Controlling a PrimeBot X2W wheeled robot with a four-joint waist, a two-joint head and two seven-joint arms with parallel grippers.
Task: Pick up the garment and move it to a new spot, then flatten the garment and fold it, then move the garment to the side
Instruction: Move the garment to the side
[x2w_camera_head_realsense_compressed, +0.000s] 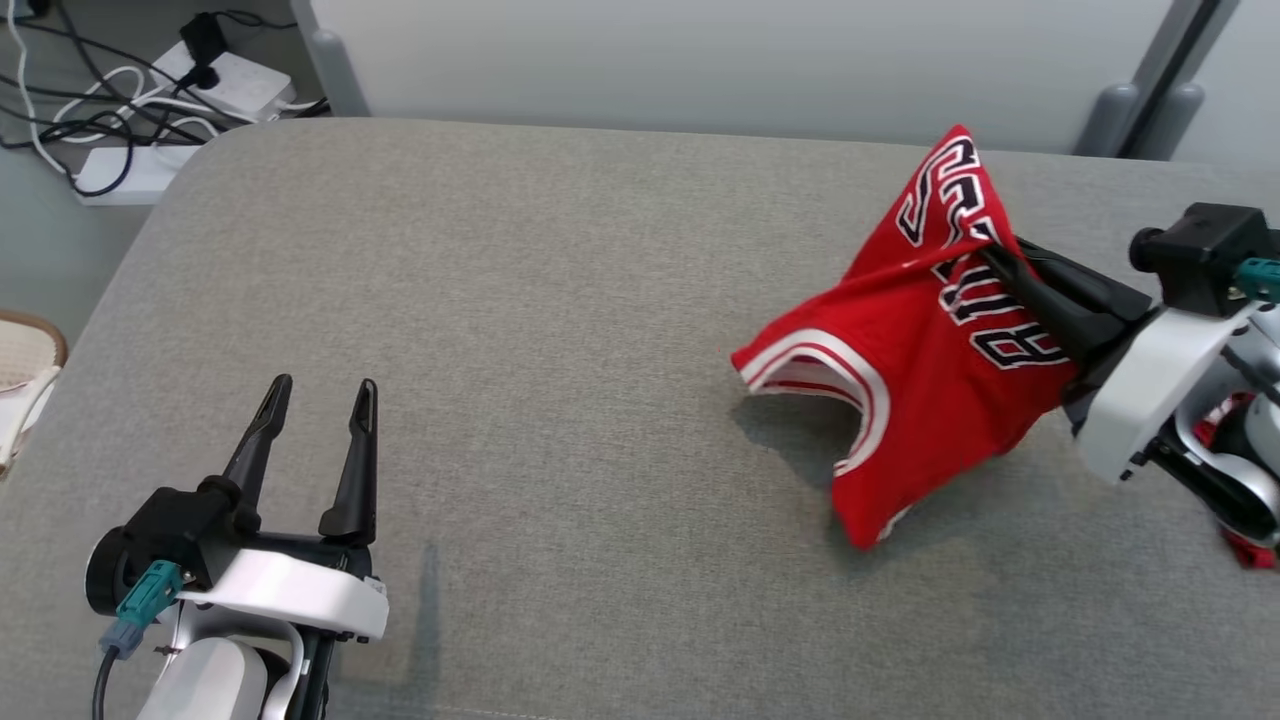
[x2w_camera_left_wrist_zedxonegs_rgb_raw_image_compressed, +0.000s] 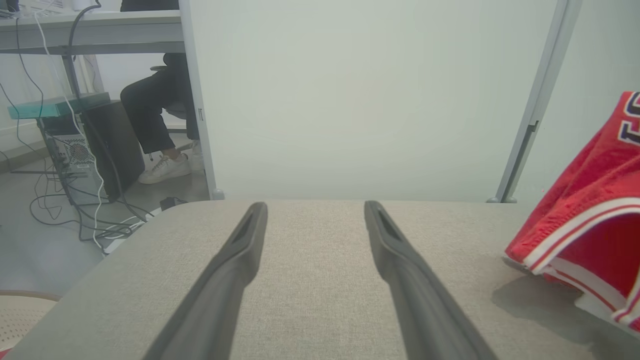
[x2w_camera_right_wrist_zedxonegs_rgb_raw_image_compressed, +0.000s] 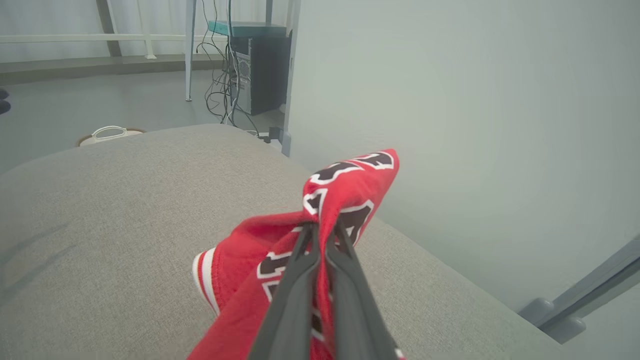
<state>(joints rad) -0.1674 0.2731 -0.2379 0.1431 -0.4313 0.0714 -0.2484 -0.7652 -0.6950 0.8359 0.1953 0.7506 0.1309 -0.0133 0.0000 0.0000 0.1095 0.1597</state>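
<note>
Pickup stage, early in the task. Right gripper (x2w_camera_head_realsense_compressed: 993, 250) clamped tight on a pinch of the red garment (x2w_camera_head_realsense_compressed: 900, 380), fingers closed around cloth near the black-and-white lettering. Garment sits toward the far right part of the grey table (x2w_camera_head_realsense_compressed: 560, 300), bunched and peaked up at the grip, white-trimmed armhole gaping toward table centre, lower folds drooping to the table top. Can't tell if the lowest corner touches the table or hangs just above it. Left gripper (x2w_camera_head_realsense_compressed: 322, 390) over the near left part of the table, fingers spread wide, nothing between them, well apart from the garment. Progress call: grasp looks made, carry to a new spot not finished as far as the frames show, since the garment is crumpled and not laid out. Left to do: set it down elsewhere on the table, flatten, fold, shift to the table's side. Left gripper probably needed for flattening and folding. Risk: single pinch, cloth may slip or drag on the table.
</note>
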